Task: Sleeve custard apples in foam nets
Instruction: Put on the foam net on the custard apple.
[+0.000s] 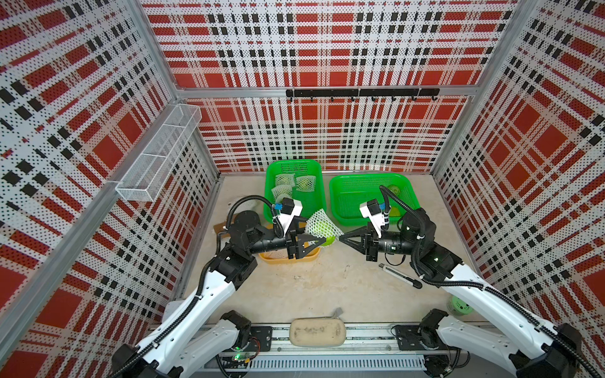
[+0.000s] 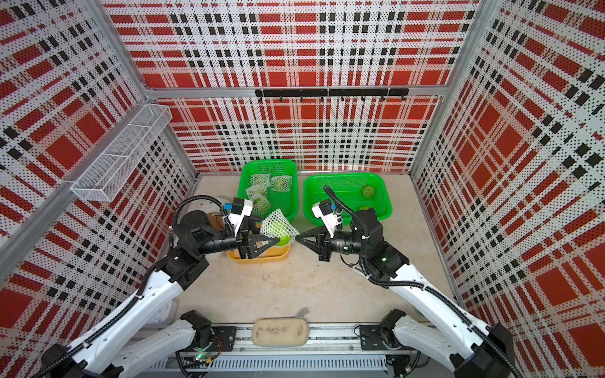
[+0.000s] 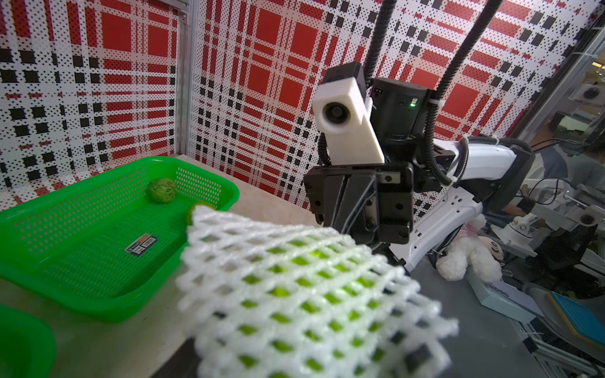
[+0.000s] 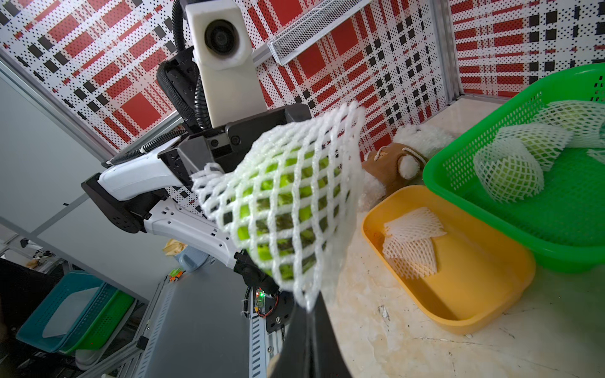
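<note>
In both top views my left gripper [image 1: 322, 239] [image 2: 282, 240] is shut on a yellow-green custard apple [image 1: 330, 241] [image 2: 284, 241], above the yellow tray [image 1: 288, 260]. A white foam net [image 1: 322, 224] [image 2: 278, 225] [image 3: 294, 294] [image 4: 288, 203] is stretched over the fruit, hiding the left fingers in the left wrist view. My right gripper [image 1: 341, 237] [image 2: 297, 238] [image 4: 307, 311] faces it, shut on the net's corner. Two bare custard apples [image 1: 394, 189] [image 3: 162, 189] lie in the right green basket [image 1: 370, 178]. Sleeved fruits [image 1: 306, 183] [image 4: 507, 173] fill the left green basket [image 1: 293, 165]. Spare foam nets [image 4: 409, 242] lie in the yellow tray.
A mostly white pen-like tool [image 1: 399, 276] lies on the table below the right wrist. A beige pouch [image 1: 317, 332] sits at the front edge, a pale green perforated container [image 1: 460, 306] at the front right. A plush toy [image 4: 393, 160] lies behind the yellow tray. A wire shelf [image 1: 160, 150] hangs on the left wall.
</note>
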Controlling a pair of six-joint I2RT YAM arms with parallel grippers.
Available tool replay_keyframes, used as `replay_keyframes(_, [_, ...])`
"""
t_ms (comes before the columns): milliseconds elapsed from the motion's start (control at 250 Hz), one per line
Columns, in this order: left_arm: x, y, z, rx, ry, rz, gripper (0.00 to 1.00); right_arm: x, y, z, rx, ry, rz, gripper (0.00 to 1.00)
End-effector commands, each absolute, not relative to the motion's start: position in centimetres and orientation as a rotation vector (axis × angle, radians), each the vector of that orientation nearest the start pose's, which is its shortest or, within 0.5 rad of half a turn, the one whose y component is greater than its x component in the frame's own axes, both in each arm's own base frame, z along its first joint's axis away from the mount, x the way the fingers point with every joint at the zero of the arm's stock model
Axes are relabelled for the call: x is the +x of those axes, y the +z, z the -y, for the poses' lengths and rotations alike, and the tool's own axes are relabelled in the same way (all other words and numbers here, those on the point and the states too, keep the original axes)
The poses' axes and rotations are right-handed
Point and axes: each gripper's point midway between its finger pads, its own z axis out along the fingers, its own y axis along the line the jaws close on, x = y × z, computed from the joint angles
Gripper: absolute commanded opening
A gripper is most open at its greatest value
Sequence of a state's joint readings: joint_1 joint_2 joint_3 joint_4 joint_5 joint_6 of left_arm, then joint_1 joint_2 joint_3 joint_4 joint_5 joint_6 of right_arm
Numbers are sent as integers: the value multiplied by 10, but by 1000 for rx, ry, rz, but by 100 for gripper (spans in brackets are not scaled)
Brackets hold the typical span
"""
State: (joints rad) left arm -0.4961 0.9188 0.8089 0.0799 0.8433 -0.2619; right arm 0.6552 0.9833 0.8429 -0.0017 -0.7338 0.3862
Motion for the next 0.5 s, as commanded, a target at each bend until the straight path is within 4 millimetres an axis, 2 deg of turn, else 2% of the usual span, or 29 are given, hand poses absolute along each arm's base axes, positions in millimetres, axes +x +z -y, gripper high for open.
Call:
replay_keyframes(0, [207,353,250,840,-1186,-1500,29,183,352,-287,-847,1356,-1616,0])
replay_keyframes(152, [210,353,249,822,-1146,-1503,29,181,354,-291,-861,1369,-1611,0])
replay_keyframes(272, [220,351,242,746,-1085,-1523,29,176,362,-292,-874,1375,-1578,0])
replay_keyframes(496, [228,341,244,731,-1020,-1567,29,172,367,-298,-896,1378,-1575,0])
